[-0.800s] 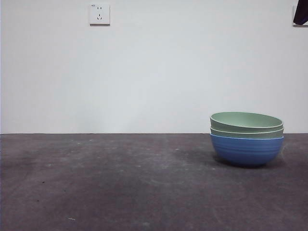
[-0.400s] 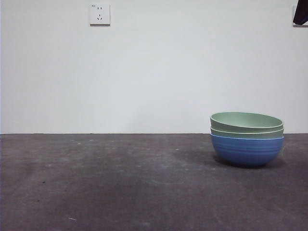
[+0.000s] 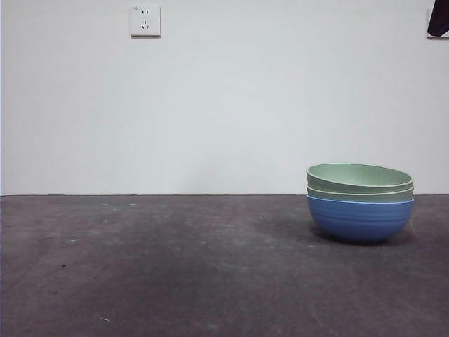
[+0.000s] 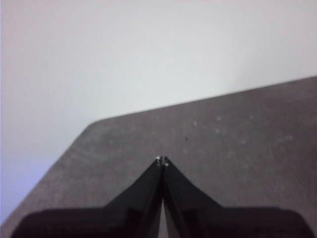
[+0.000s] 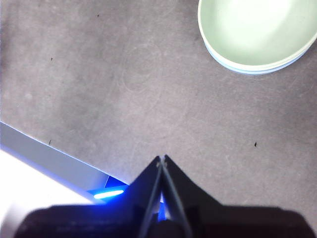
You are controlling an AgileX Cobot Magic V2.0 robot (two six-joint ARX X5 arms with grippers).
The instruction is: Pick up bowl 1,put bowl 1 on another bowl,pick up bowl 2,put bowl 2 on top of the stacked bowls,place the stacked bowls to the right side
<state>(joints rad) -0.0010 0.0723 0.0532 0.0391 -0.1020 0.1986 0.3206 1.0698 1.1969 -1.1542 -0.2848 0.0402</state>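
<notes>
The stacked bowls (image 3: 359,202) stand on the right part of the dark table. The blue ribbed bowl (image 3: 359,219) is at the bottom, with two pale green bowls (image 3: 359,179) nested in it. The right wrist view looks down into the top green bowl (image 5: 255,30) from high above. My right gripper (image 5: 162,158) is shut and holds nothing, well away from the stack. It shows as a black tip (image 3: 438,20) in the front view's top right corner. My left gripper (image 4: 162,160) is shut and holds nothing, over bare table near a corner.
A white wall socket (image 3: 145,21) sits high on the wall at the left. The table's edge (image 5: 49,156) runs near my right gripper, with a blue light (image 5: 108,194) below it. The dark tabletop (image 3: 154,267) stretches left of the stack.
</notes>
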